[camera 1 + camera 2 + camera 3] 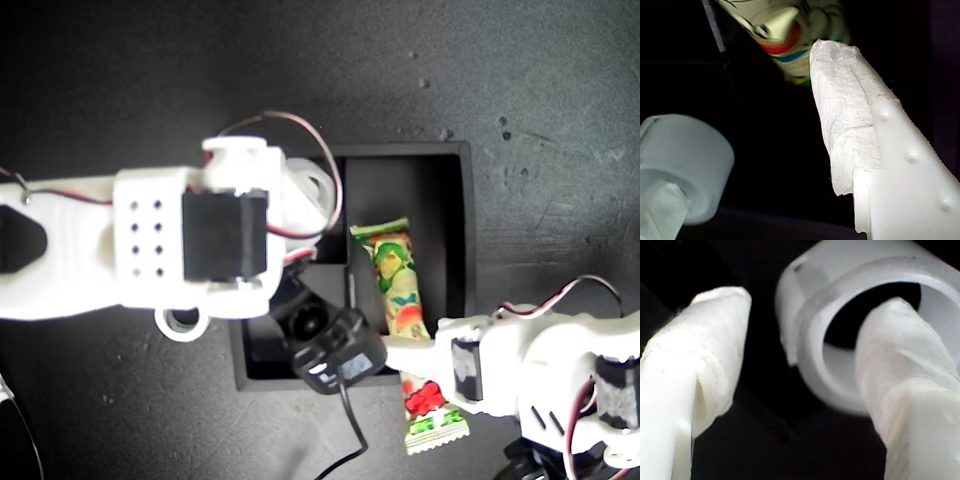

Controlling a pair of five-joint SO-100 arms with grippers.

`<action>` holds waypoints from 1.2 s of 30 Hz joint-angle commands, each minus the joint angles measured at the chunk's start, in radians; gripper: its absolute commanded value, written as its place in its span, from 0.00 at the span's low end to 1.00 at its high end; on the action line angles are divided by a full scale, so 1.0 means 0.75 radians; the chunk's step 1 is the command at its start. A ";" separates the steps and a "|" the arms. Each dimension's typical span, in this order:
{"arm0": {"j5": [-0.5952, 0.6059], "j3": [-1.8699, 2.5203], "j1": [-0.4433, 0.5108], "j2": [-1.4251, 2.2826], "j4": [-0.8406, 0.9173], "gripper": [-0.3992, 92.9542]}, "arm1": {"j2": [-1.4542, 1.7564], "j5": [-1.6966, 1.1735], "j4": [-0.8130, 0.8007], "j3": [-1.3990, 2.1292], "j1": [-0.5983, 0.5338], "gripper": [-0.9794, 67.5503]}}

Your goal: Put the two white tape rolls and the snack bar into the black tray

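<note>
the black tray sits on the dark table. the snack bar, green and white with red strawberries, lies in the tray's long compartment, one crimped end sticking out over the tray wall. a white arm hides much of the tray. my second gripper is open wide, one finger inside a white tape roll over the tray. my first gripper is open near the snack bar. a second white ring shows just outside the tray, under the arm.
</note>
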 commanded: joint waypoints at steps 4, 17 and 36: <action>-0.012 0.049 0.008 0.166 0.025 0.23 | 0.014 0.027 0.094 -0.057 -0.004 0.44; -0.110 0.591 0.041 0.910 0.025 0.22 | 0.327 0.160 0.329 -0.356 0.080 0.16; -0.522 2.160 0.601 1.835 -0.884 0.21 | 1.980 1.176 -0.035 1.739 0.421 0.01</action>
